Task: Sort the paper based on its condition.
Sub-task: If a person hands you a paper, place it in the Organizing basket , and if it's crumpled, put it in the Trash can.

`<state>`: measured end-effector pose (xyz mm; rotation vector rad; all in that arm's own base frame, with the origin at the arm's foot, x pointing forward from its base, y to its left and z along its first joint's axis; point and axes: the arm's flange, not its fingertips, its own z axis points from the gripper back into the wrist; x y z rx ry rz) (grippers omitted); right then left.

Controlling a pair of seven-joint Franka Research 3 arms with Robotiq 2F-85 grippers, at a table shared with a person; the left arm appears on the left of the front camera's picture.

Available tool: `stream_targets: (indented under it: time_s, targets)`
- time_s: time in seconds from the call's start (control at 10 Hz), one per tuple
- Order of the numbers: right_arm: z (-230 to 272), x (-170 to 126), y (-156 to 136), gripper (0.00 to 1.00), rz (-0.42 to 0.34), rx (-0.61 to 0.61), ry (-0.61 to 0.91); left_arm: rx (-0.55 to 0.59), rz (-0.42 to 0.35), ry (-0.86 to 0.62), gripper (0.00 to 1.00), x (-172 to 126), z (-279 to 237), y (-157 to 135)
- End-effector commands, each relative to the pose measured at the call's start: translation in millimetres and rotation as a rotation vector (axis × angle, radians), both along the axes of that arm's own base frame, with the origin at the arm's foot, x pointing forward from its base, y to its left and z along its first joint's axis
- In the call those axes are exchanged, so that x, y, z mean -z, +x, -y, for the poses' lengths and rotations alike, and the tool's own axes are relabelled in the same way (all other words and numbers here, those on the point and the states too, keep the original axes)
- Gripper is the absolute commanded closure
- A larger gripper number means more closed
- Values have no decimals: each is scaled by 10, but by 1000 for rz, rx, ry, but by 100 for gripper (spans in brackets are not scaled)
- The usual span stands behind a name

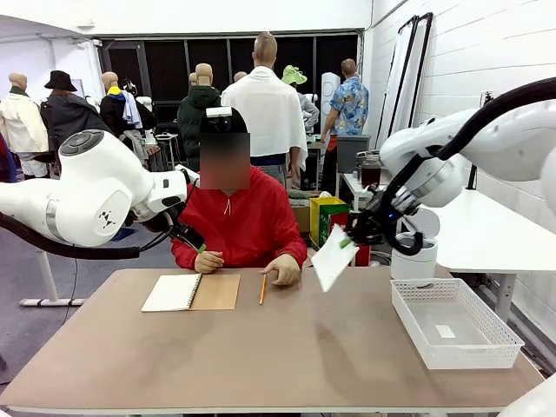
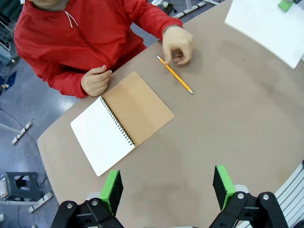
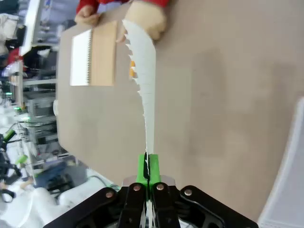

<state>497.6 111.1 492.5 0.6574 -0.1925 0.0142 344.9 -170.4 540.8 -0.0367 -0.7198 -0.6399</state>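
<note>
A smooth white sheet of paper hangs in the air over the table's right half, with my right gripper shut on its upper corner. In the right wrist view the paper rises edge-on from the closed green pads, its torn perforated edge showing. The left wrist view catches the same paper at the top right. My left gripper is open and empty, high above the table near the notebook. In the front view the left gripper sits beside the person's shoulder.
An open spiral notebook with a brown cover lies in front of the person, a yellow pencil beside it. The person's hands rest on the table's far edge. A white mesh tray stands at the right, a small white scrap inside.
</note>
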Motion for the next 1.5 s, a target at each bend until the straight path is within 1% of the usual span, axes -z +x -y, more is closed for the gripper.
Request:
stream_targets:
  time_s: [0.0, 0.1, 0.3, 0.5, 0.6, 1.2, 1.3, 1.4]
  targets:
    - [239, -79, -264, 100, 102, 23, -115, 1, -3, -3, 0, 7, -10, -1]
    - [363, -150, -373, 100, 113, 37, -162, 1, -3, -3, 0, 7, -10, -1]
    - [579, -217, -439, 100, 120, 85, -238, 1, -3, -3, 0, 7, -10, -1]
    - [585, -266, -477, 100, 81, 136, -298, 1, -3, -3, 0, 7, -10, -1]
    - [648, -270, -415, 100, 126, 62, -226, 1, -3, -3, 0, 7, -10, -1]
    - [648, -270, -415, 100, 126, 62, -226, 1, -3, -3, 0, 7, -10, -1]
    - [638, -282, -430, 100, 116, 75, -247, 1, -3, -3, 0, 7, -10, -1]
    - [735, -227, -444, 100, 95, 74, -240, 1, -3, -3, 0, 7, -10, -1]
